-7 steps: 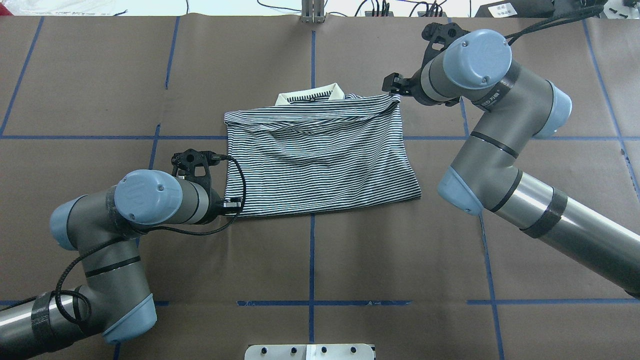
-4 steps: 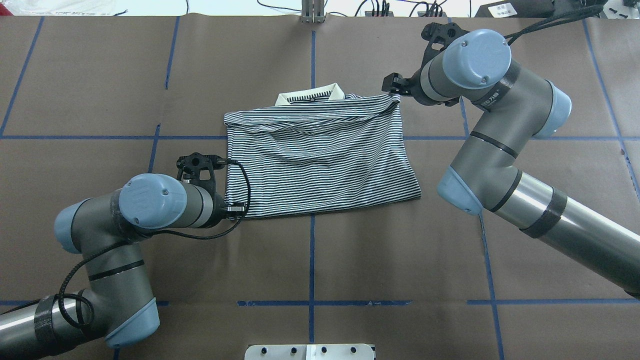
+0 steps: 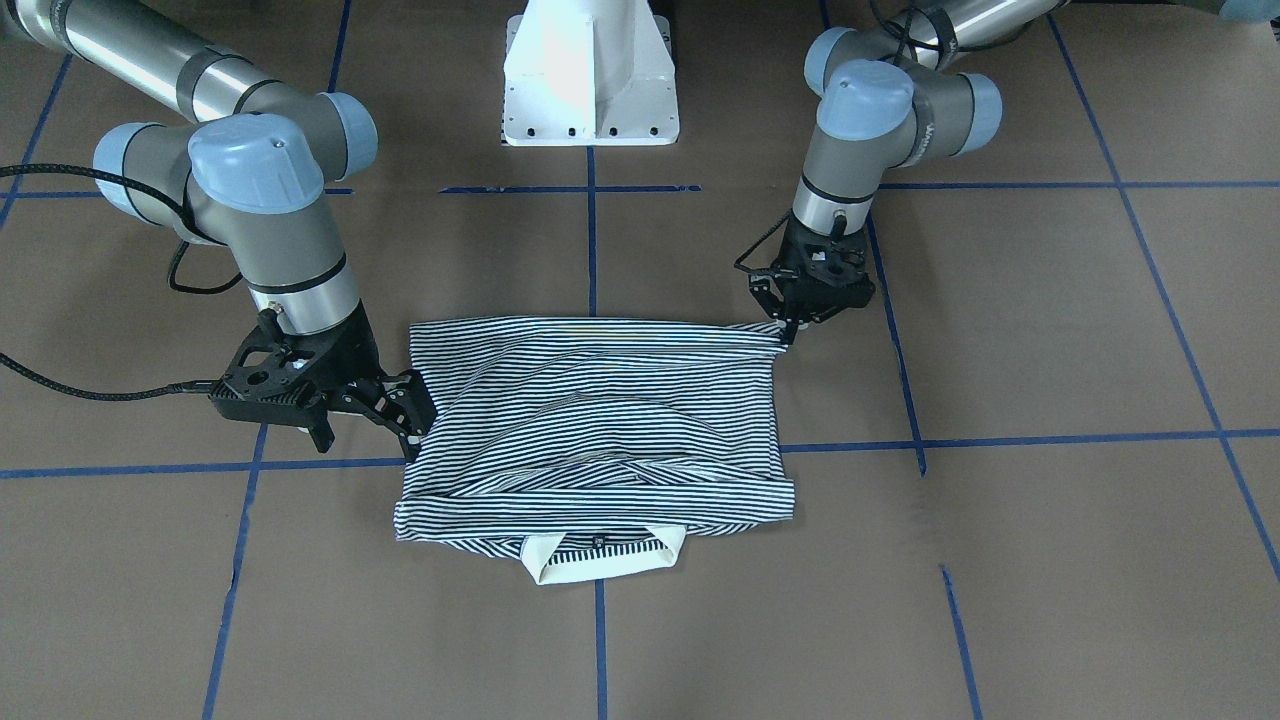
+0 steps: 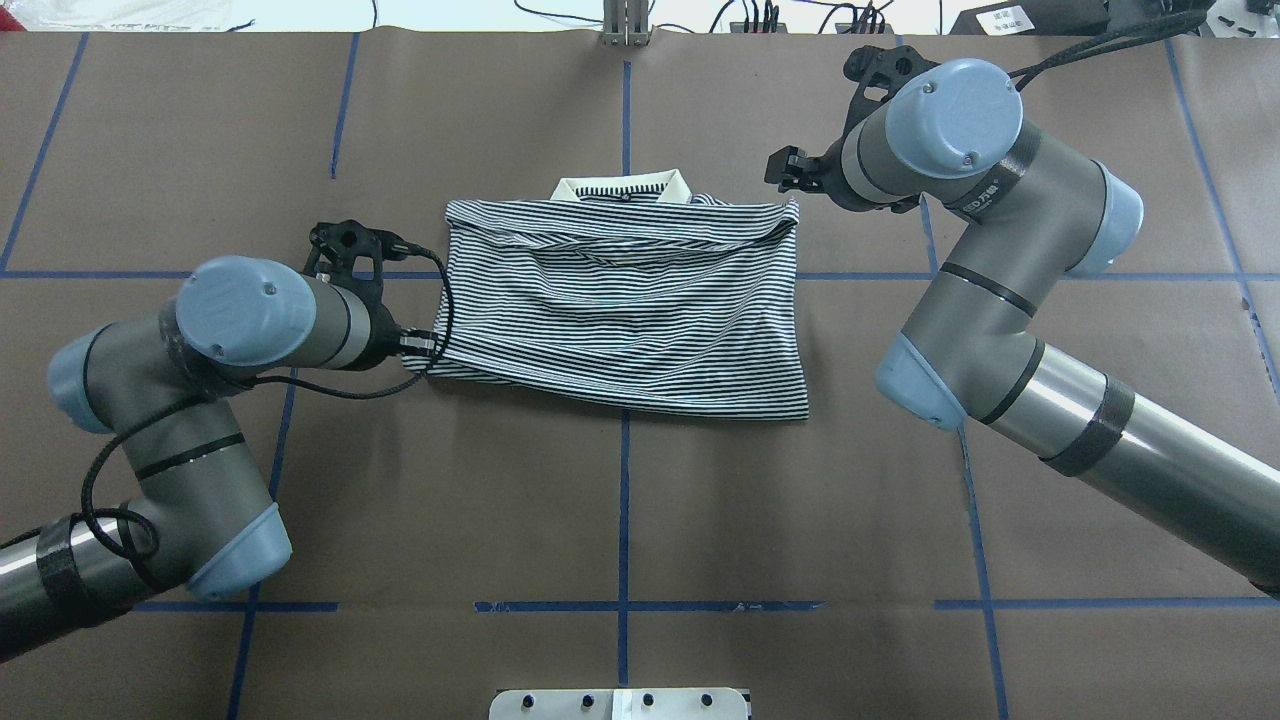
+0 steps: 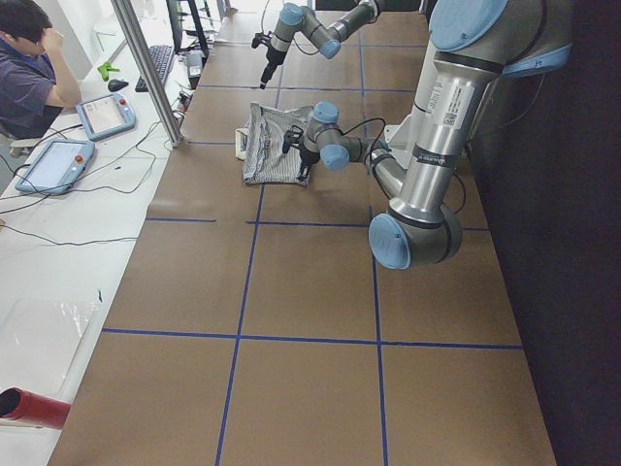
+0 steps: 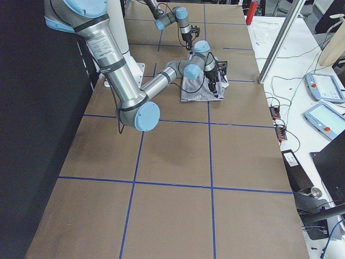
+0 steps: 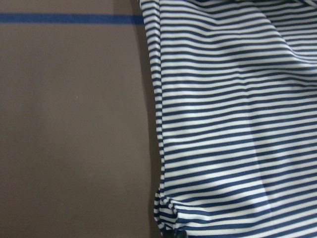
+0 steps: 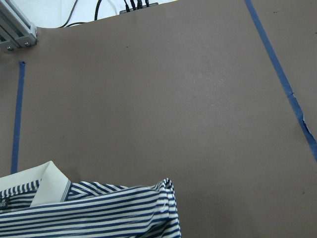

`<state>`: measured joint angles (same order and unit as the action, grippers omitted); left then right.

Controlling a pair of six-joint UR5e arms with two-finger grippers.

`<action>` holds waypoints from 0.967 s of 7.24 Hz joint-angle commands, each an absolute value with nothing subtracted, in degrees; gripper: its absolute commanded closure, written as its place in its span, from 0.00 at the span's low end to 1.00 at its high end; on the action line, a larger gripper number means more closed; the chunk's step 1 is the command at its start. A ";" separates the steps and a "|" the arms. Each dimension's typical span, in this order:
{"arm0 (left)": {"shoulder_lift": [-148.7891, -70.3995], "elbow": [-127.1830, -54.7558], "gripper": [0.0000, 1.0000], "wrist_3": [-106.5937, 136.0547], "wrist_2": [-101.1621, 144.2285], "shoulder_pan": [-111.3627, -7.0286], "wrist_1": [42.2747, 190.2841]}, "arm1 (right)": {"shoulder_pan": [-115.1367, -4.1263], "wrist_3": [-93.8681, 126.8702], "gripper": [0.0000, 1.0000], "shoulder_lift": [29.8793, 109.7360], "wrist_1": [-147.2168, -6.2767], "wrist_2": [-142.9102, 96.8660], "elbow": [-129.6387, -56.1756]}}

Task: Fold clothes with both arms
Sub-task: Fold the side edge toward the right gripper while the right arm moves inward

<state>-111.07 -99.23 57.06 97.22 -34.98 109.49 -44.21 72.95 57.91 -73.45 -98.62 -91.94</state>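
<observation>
Softly draped, the polo shirt [image 3: 590, 420] lies at mid bench [image 3: 1000, 560] in the front view. The left tool [image 3: 787, 326] pinches its 1 o'clock corner; the right tool [image 3: 408, 425] sits at its 9 o'clock edge, grip unclear. Overhead, the cream collar [image 4: 620, 187] points to 12 o'clock. It looks a light, limp, stretchy knit, and I judge the corners the best holds.

The shirt [image 4: 620, 300] lies folded across the middle of the bench [image 4: 620, 520]. Its collar [image 4: 622, 188] pokes out along the far edge, on the side away from the robot's pedestal [image 3: 590, 80]. The left fingers [image 3: 783, 322] pinch the shirt's near left corner, and the right fingers [image 3: 405, 410] sit close by its far right corner.
</observation>
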 commanded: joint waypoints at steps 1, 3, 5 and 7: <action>-111.62 -92.93 1.00 46.72 97.29 -43.12 110.12 | -44.21 72.95 0.00 57.92 -73.48 -98.61 -91.93; -119.12 -78.15 1.00 42.64 97.29 -49.55 118.08 | -44.21 73.04 0.00 57.92 -73.48 -98.61 -91.93; -132.48 -57.84 1.00 41.93 96.94 -52.89 126.87 | -44.30 73.04 0.00 57.92 -73.48 -98.61 -92.02; -136.85 -48.70 1.00 40.97 93.79 -54.22 131.38 | -44.12 73.04 0.00 57.83 -73.48 -98.61 -92.02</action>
<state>-134.41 -53.94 41.82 95.51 -53.18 128.59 -44.20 73.03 57.87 -73.47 -98.61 -92.04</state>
